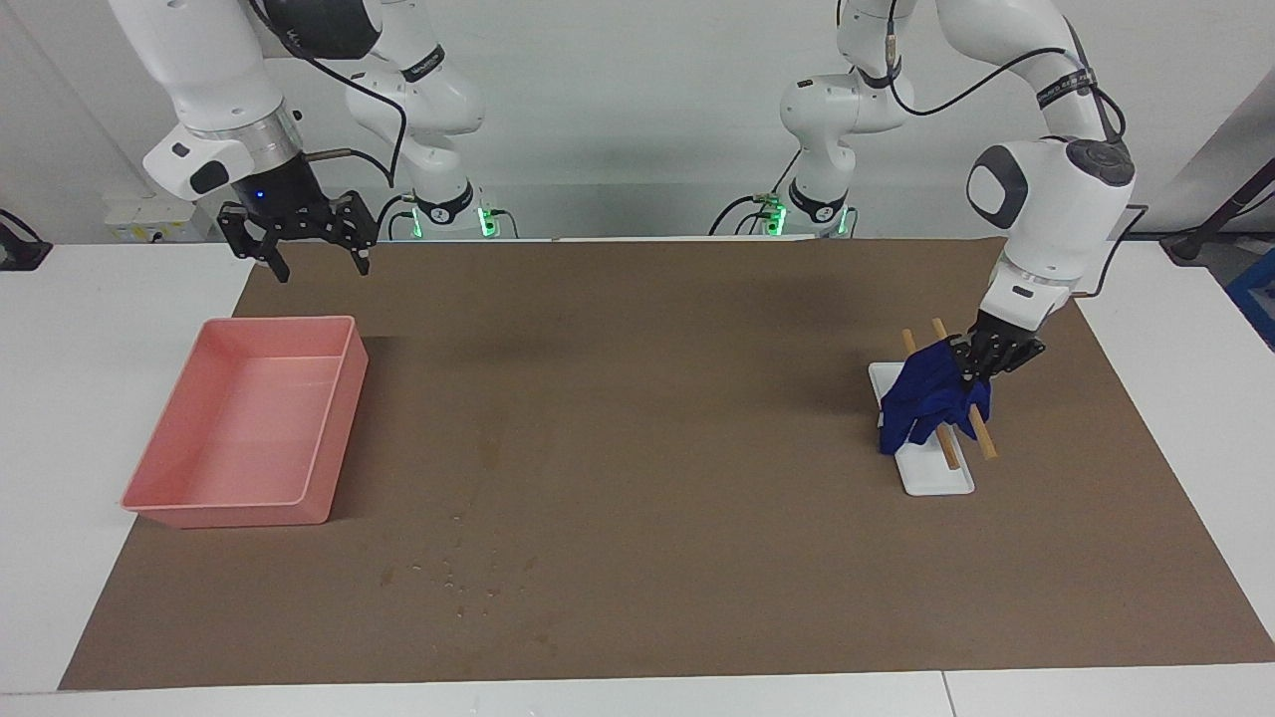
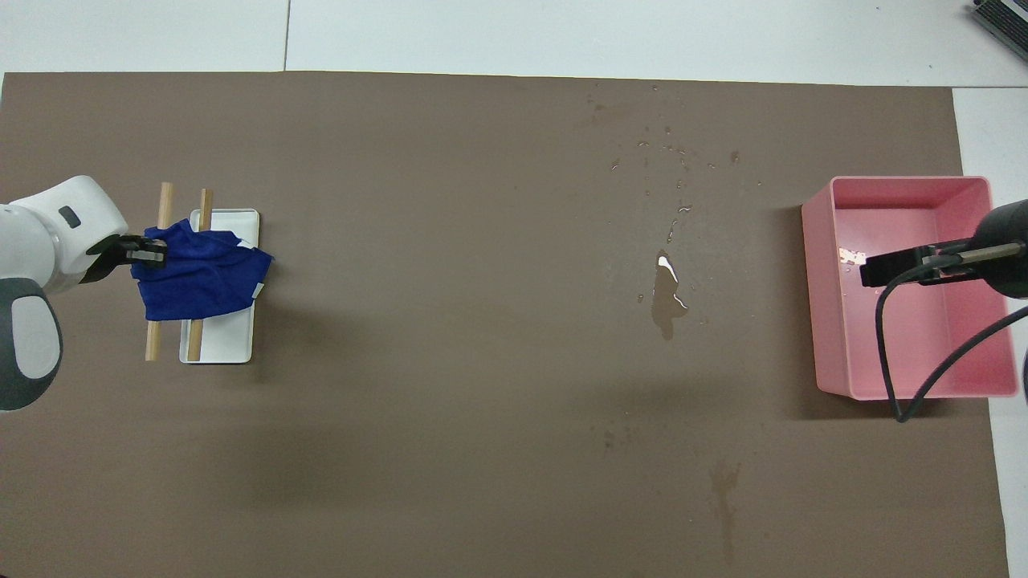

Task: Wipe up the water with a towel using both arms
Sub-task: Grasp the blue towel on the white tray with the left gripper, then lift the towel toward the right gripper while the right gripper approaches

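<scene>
The left gripper [image 1: 981, 360] is closed on the edge of the towel [image 1: 926, 398], which drapes over the two wooden sticks [image 1: 981, 435] on the white tray [image 1: 936, 476], at roughly three o'clock on the brown mat [image 1: 697, 597] in the facing view. The water [image 2: 665, 293], a small puddle with scattered droplets, lies well apart from it, at about nine o'clock in that view, near the pink tray [image 1: 329, 438].

The right gripper [image 1: 314, 244] waits with fingers spread above the mat's edge by the pink tray, holding nothing.

Risks, as judged:
- The grip takes one edge only; the cloth could slip free in transit.
- A trailing fold may catch a stick and drag it, or tip the white tray.
- A bunched towel could smear the droplets without absorbing them.
</scene>
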